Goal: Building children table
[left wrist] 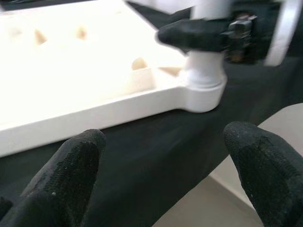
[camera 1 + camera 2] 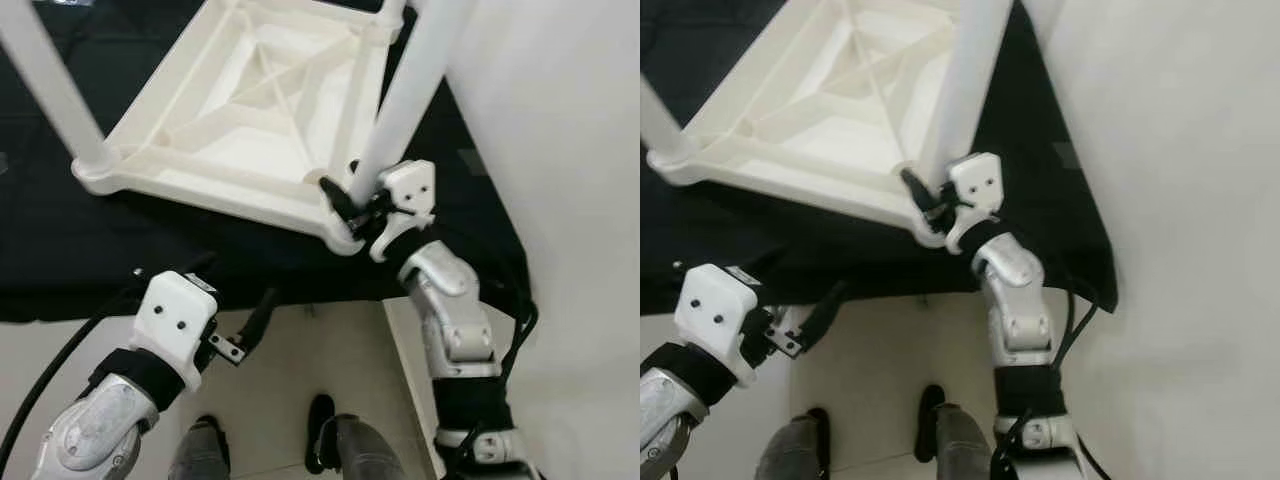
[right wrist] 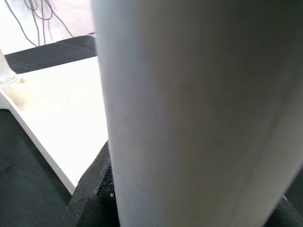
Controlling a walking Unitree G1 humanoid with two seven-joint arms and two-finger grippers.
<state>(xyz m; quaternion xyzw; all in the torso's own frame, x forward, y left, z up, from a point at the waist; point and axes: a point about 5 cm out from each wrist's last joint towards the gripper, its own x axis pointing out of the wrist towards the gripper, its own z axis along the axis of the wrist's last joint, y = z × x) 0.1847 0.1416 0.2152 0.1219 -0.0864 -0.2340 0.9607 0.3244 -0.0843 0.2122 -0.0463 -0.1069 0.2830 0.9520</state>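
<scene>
- Black cloth (image 2: pixel 60 250): covers the work surface; the assembly rests on it.
- Table top (image 2: pixel 240 110): white plastic, lying upside down with its ribbed underside facing up.
- Near-right leg (image 2: pixel 410 90): white tube standing in the corner socket nearest the robot. At least two further legs, including the left leg (image 2: pixel 50 80), already stand in their sockets. Judged status: assembly well advanced; final seating of this leg likely remains.
- Right gripper (image 2: pixel 358 205): fingers pinched around the near-right leg just above its socket.
- Left gripper (image 2: pixel 250 325): held off the table edge, fingers spread, holding nothing.
</scene>
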